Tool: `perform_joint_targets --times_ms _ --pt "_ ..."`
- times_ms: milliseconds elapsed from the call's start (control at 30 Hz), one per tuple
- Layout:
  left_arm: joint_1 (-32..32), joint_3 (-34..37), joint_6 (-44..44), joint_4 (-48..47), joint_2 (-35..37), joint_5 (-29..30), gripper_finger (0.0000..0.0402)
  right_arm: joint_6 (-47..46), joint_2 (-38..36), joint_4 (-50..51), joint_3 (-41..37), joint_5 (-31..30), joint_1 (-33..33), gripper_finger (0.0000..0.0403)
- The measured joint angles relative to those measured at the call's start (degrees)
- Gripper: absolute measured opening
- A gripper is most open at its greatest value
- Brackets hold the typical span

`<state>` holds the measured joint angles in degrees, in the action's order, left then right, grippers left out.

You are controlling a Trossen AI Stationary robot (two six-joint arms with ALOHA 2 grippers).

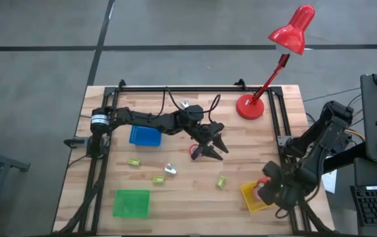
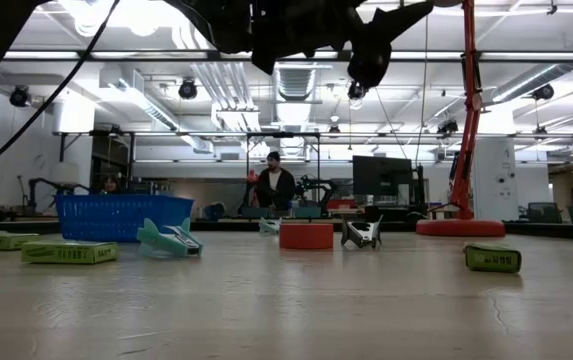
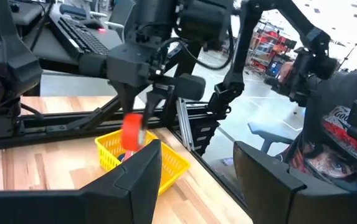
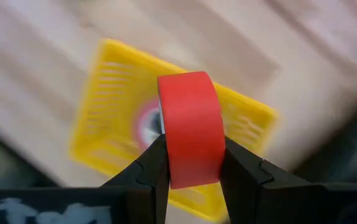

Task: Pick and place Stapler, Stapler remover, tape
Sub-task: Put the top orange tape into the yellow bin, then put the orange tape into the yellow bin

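My right gripper (image 4: 192,148) is shut on a red tape roll (image 4: 190,112) above the yellow basket (image 1: 249,199) at the table's near right. Another red roll with a pale centre (image 4: 146,124) lies inside that basket. My left gripper (image 1: 213,146) is open and hovers over the table's middle, beside a red tape roll (image 1: 194,151) that lies flat on the wood. In the low view a teal stapler (image 2: 171,240) and a staple remover (image 2: 364,235) rest on the table to either side of that roll (image 2: 306,235). My right gripper pinches the red tape roll between its two fingers, one on each flat side, so the roll's outer band (image 4: 190,93) faces the wrist camera. The fingers (image 3: 142,118) come from above, pointing down. The roll is lifted clear, on edge, above the yellow basket (image 3: 173,163).
A blue basket (image 1: 145,135) sits left of centre and a green one (image 1: 131,203) at the near left. Small yellow-green boxes (image 1: 133,162) (image 1: 222,182) lie on the wood. The red lamp's base (image 1: 250,106) stands at the far right. A person stands in the room beyond (image 2: 274,180).
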<state>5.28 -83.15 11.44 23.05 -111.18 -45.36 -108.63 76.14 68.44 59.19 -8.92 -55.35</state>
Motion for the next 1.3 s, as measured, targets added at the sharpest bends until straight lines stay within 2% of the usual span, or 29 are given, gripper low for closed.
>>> perform_joint_targets --times_ms 133,367,500,833,1133,1233,1300 --pt "0.0 0.0 0.0 -0.7 0.0 0.3 0.02 -3.7 6.7 9.2 5.8 4.9 -0.4 0.0105" --pt "0.0 0.0 0.2 -2.1 0.0 0.5 0.02 1.8 15.1 10.0 7.9 9.7 -0.4 0.0119" --pt "-0.1 0.0 0.4 -2.1 0.0 1.0 0.02 0.7 17.2 12.7 7.2 13.6 -0.4 0.0129" --pt "-0.2 0.0 0.9 -2.1 0.0 3.3 0.02 -0.1 17.6 12.9 7.0 13.5 -0.4 0.0135" --pt "0.0 0.0 0.9 -6.2 0.0 3.4 0.02 1.4 17.5 13.8 7.0 13.4 -0.4 0.0216" --pt "0.5 0.0 0.8 -12.4 0.3 4.3 0.02 2.3 17.3 13.9 7.4 11.8 -0.4 0.0239" --pt "0.9 0.0 0.4 -18.6 0.9 7.3 0.02 2.4 17.3 13.8 8.0 8.5 -0.4 0.025"
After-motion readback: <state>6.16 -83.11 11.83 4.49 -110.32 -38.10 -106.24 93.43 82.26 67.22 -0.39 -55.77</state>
